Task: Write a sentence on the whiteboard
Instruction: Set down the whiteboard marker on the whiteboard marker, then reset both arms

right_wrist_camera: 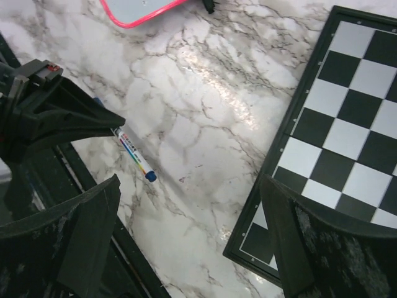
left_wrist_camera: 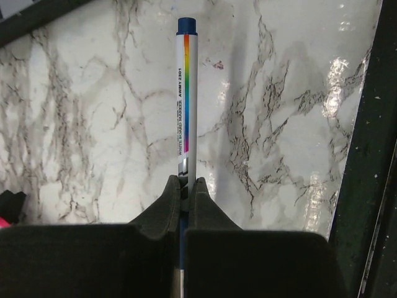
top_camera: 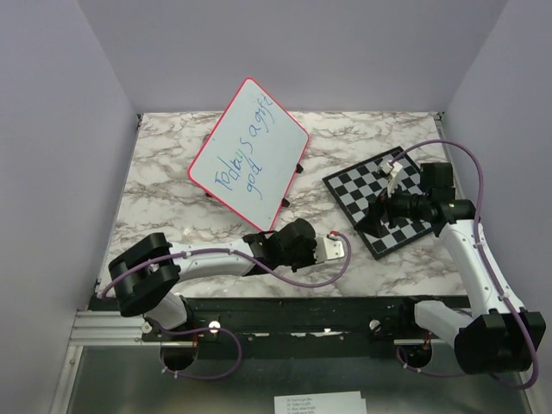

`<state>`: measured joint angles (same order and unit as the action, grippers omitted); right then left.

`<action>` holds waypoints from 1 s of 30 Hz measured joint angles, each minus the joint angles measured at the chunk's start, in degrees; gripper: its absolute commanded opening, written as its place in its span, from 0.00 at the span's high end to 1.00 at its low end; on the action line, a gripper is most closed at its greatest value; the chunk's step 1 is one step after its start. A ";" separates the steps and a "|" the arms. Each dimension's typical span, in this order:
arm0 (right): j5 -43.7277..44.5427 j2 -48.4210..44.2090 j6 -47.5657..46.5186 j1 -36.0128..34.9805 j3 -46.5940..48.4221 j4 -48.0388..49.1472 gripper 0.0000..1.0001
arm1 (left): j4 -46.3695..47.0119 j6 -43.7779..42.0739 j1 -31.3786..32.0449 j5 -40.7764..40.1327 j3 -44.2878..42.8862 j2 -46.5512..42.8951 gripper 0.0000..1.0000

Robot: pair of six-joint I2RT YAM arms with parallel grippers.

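The marker (left_wrist_camera: 187, 93) is clamped across its barrel by the narrow fingers of the left gripper (left_wrist_camera: 186, 186), low over the bench (top_camera: 164, 185), with its blue end pointing away. The right gripper (right_wrist_camera: 189, 186) is held empty, fingers wide, at the chessboard (top_camera: 354, 185) edge. The whiteboard (top_camera: 280, 159) is set diagonally further back, apart from the marker, with the sentence (top_camera: 246, 151) in blue on it. If more is to be written, the cap at the marker's other end, behind the fingers, is best pulled straight off, and the board touched lightly.
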<state>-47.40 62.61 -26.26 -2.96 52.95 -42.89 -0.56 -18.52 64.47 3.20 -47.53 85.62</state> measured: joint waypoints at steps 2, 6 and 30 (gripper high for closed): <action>1.70 -1.44 1.20 0.59 -0.48 1.38 0.00 | -0.50 1.49 0.00 -0.22 -0.50 1.97 1.00; 3.58 -1.84 2.75 1.09 -1.09 3.04 0.00 | -3.52 3.82 0.00 -2.43 -5.16 9.27 0.96; 5.22 -8.63 4.15 3.76 -3.34 5.99 0.00 | -1.79 20.26 -4.81 -10.27 -1.86 -14.29 0.01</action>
<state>-42.17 53.98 -22.11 0.80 49.60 -36.91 -2.35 1.74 59.66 -7.07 -49.39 71.33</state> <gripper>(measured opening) 0.995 0.985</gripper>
